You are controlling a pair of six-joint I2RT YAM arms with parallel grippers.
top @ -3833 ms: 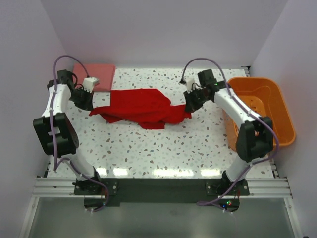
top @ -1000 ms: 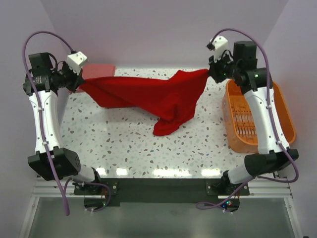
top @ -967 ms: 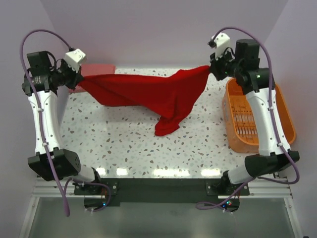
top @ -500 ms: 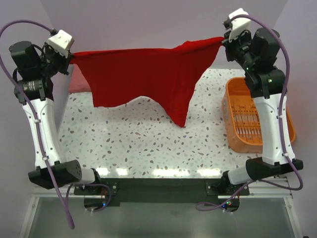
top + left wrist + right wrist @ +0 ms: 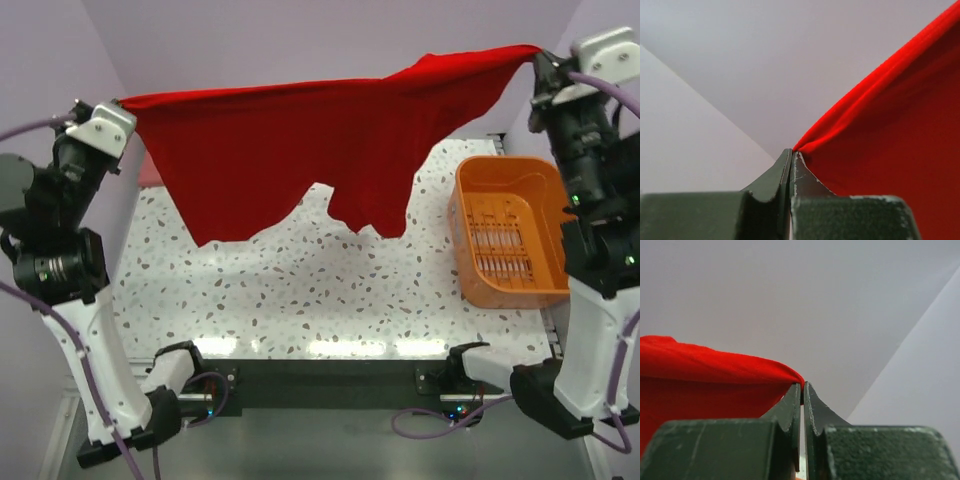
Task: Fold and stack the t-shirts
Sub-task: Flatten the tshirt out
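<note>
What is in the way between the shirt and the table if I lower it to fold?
Nothing visible. The shirt hangs stretched between the left gripper and right gripper, and the table under it is bare except for a folded pink cloth at the back left. The basket sits off to the right.

T-shirt hangs above the table; basket sits at right.
</note>
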